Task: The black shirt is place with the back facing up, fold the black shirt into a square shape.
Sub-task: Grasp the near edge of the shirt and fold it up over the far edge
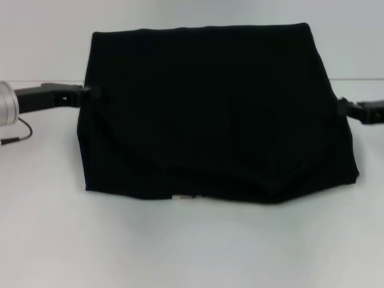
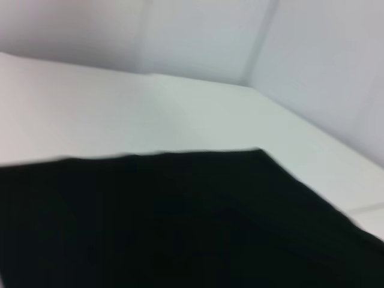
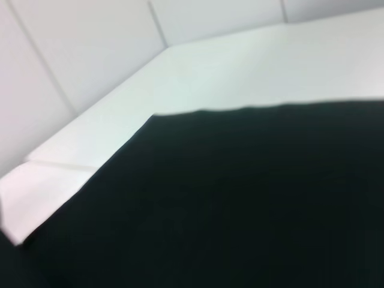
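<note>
Black angular left hand (image 1: 90,93) on a silver cylindrical wrist with a thin dark cable; right hand (image 1: 343,108) black too

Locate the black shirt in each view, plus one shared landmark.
Head view: black shirt fills the centre, between both arms.
Left wrist view: shirt covers the lower half.
Right wrist view: shirt covers the lower right.
Shared landmark: white table beneath it.

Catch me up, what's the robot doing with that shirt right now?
Mid-fold. The black shirt is held up over the white table, already folded into a compact, roughly trapezoid block, plain side up, not yet a clean square. The left gripper is at the shirt's left edge and the right gripper at its right edge, one per side. Both are pinching cloth.
</note>
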Robot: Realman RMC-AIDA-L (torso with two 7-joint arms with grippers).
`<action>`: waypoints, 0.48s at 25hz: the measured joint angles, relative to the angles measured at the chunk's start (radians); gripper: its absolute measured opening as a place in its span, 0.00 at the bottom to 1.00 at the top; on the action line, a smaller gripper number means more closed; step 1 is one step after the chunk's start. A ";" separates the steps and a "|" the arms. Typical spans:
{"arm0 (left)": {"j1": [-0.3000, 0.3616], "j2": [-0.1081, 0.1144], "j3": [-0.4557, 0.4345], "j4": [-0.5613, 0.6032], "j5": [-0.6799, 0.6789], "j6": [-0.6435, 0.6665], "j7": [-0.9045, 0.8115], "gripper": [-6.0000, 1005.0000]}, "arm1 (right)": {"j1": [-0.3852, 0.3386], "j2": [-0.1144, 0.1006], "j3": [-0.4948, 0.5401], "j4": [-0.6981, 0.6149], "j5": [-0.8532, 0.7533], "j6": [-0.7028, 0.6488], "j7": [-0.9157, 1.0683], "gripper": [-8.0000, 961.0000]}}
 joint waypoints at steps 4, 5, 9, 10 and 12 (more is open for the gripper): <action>-0.033 0.000 0.022 -0.023 -0.004 -0.164 0.003 0.03 | 0.077 0.026 0.000 0.061 0.004 0.214 -0.021 0.04; -0.039 -0.002 0.028 -0.026 -0.006 -0.198 0.005 0.03 | 0.094 0.031 0.000 0.076 0.006 0.267 -0.026 0.04; -0.075 -0.004 0.062 -0.062 -0.004 -0.324 0.015 0.03 | 0.152 0.037 -0.005 0.142 0.040 0.429 -0.068 0.05; -0.085 -0.002 0.077 -0.073 -0.004 -0.355 0.015 0.03 | 0.165 0.038 -0.008 0.156 0.047 0.466 -0.073 0.05; -0.097 -0.002 0.099 -0.081 -0.006 -0.408 0.014 0.03 | 0.185 0.043 -0.012 0.173 0.052 0.525 -0.075 0.05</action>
